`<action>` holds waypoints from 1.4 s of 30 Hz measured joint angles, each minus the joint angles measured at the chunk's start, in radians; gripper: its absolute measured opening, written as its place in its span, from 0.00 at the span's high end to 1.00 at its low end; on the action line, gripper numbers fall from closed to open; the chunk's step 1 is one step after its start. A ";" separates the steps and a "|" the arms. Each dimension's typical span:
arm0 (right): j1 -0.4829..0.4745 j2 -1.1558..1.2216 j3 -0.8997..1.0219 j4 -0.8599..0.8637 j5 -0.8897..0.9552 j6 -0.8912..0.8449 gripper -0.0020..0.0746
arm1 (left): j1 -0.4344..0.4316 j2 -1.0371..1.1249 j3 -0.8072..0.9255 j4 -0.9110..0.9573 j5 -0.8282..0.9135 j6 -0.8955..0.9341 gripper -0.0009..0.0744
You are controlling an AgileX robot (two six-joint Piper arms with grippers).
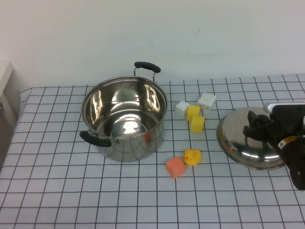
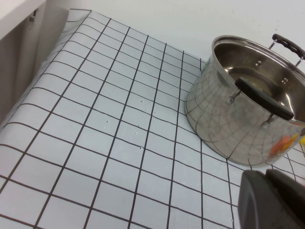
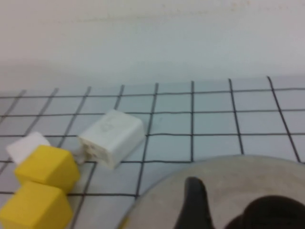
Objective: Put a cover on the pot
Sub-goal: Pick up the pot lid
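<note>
The pot [image 1: 124, 119] is large, shiny steel with two black handles, and stands open and empty at the table's middle left. It also shows in the left wrist view [image 2: 248, 109]. The domed steel lid [image 1: 250, 143] lies on the table at the right, also in the right wrist view [image 3: 224, 186]. My right gripper [image 1: 259, 128] is over the lid's centre and open. One finger [image 3: 194, 200] stands just beside the black knob [image 3: 269, 214]. My left gripper [image 2: 269, 193] is shut and empty, raised near the pot's near-left side, outside the high view.
Between pot and lid lie two white blocks [image 1: 207, 100], two yellow blocks [image 1: 196, 119], an orange block [image 1: 176, 167] and a yellow duck [image 1: 192, 156]. A checked cloth [image 1: 57, 191] covers the table. A white wall stands behind, a white ledge [image 1: 5, 76] at far left.
</note>
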 joint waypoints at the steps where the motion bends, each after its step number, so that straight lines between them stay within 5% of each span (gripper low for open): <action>1: -0.002 0.012 -0.006 0.007 0.000 -0.006 0.32 | 0.000 0.000 0.000 0.000 0.000 0.000 0.99; 20: -0.034 0.123 -0.027 0.049 -0.041 -0.023 0.33 | 0.000 0.000 0.000 0.000 0.000 0.000 0.99; 31: -0.034 0.075 0.000 0.011 -0.056 -0.036 0.73 | 0.000 0.000 0.000 0.000 0.000 0.003 0.99; 37: -0.034 -0.191 0.104 -0.005 -0.034 -0.103 0.78 | 0.000 0.000 0.000 0.000 0.000 0.003 0.99; 42: -0.034 -0.462 0.128 -0.072 0.212 -0.118 0.78 | 0.000 0.000 0.000 0.000 0.000 0.003 0.99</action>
